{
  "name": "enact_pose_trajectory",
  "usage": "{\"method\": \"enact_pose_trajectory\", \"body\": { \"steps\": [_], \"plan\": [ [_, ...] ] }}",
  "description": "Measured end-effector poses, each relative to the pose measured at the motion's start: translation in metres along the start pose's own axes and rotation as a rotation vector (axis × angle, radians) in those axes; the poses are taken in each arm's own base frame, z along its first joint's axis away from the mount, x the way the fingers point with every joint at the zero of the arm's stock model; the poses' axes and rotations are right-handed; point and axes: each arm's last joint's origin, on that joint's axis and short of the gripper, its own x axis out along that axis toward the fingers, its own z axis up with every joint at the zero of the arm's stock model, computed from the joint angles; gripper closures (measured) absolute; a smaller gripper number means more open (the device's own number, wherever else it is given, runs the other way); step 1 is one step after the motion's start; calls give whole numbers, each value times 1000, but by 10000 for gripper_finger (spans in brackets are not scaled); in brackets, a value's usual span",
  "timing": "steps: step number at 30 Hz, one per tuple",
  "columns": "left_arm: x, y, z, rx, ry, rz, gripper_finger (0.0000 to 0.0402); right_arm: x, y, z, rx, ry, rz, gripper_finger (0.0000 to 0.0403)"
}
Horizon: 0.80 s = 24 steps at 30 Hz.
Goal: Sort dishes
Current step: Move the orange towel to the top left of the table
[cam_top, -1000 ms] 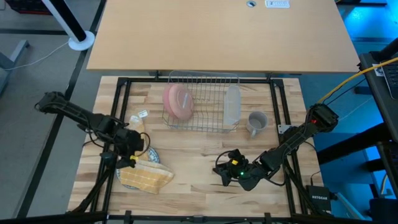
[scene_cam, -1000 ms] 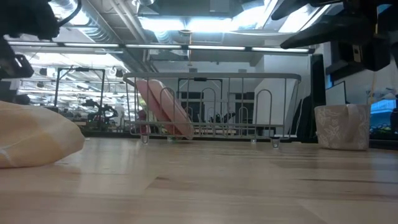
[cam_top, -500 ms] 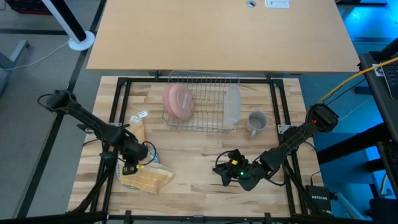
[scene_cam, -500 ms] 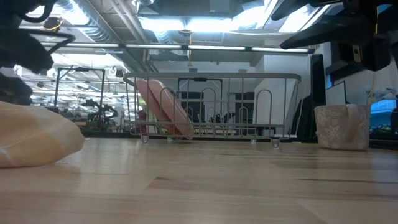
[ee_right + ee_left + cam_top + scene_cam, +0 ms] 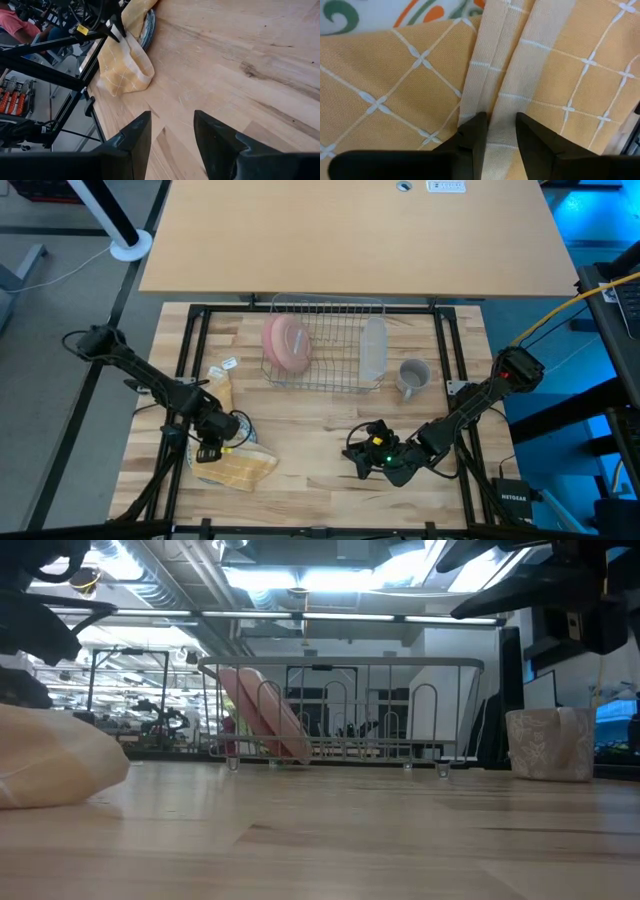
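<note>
A yellow-tan checked cloth (image 5: 245, 467) lies over a plate with a blue-green and orange pattern (image 5: 395, 10), whose rim (image 5: 246, 430) shows at the table's near left. My left gripper (image 5: 212, 448) points down onto the cloth, its fingers slightly apart. A pink plate (image 5: 287, 343) leans in the wire rack (image 5: 325, 310); a pale plate (image 5: 373, 348) stands on edge beside it. A grey mug (image 5: 411, 376) stands on the table right of the rack. My right gripper (image 5: 357, 455) hovers open over the near middle. My left gripper (image 5: 500, 120) comes at the cloth from above, pointing steeply down. Its two fingertips (image 5: 479, 122) stand one on each side of the pale hem band (image 5: 495, 85), which runs on between them. The cloth lies slack on the plate. Whether the hem is pinched I cannot tell.
More of the cloth (image 5: 218, 390) and a small white tag (image 5: 228, 365) lie farther back on the left. Black frame bars (image 5: 195, 350) run along the table's sides. Bare wood (image 5: 320, 430) stretches between the two grippers, and the right gripper (image 5: 172, 117) looks across it toward the cloth (image 5: 125, 65).
My left gripper has sunk and gone toward the table's near edge, tipping more steeply downward, and now stands on the cloth over the plate. The right arm has kept still.
</note>
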Motion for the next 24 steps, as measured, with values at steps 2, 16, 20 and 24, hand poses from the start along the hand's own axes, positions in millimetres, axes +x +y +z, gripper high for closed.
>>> {"method": "enact_pose_trajectory", "body": {
  "steps": [2,16,20,24],
  "plan": [
    [0,0,0,23,-2,2,285,0,0,0,0,0,0,249],
    [2,0,5,147,-59,50,152,0,0,0,-23,0,0,249],
    [8,0,9,175,-55,102,148,0,0,0,-24,0,0,249],
    [14,1,12,179,-41,148,162,0,0,0,-25,0,0,249]
  ]
}}
